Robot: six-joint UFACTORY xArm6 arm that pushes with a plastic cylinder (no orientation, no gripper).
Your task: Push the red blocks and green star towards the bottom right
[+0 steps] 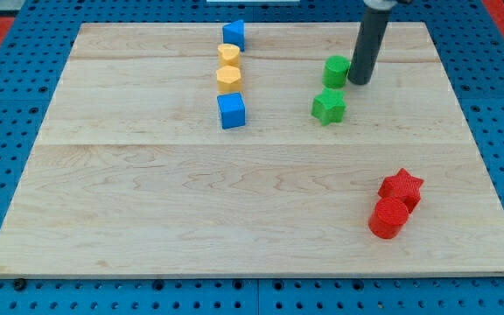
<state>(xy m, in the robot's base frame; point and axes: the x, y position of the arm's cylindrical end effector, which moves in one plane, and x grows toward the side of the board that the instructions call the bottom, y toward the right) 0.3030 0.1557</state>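
The pale wooden board (147, 219) lies on a blue pegboard surface (7, 131), with its planks running across the view. Broad bare wood spreads over the view's lower left and middle, and a wide band stays open between the upper blocks and the red pair near the bottom right corner.

The red star (402, 187) and the red cylinder (388, 218) touch each other close to the board's right and bottom edges — the star above, the cylinder just below and slightly to the view's left. Only a little wood remains between them and those two edges.

My tip (359, 81) rests on the board in the upper right part, just right of the green cylinder (336, 71), touching it or nearly so. The rod is a plain dark shaft with no jaws; it holds nothing and only stands beside the block. The green star (328, 106) lies just below the green cylinder and down-left of my tip, near but apart from it. The red pair lies well below my tip, toward the view's bottom right.

Left of centre, four blocks form a column: a blue block (234, 34) near the top edge, two yellow blocks (229, 55) (229, 80) of rounded, many-sided form touching each other, and a blue cube (232, 111) beneath. All blocks show a finely ribbed, matte surface.
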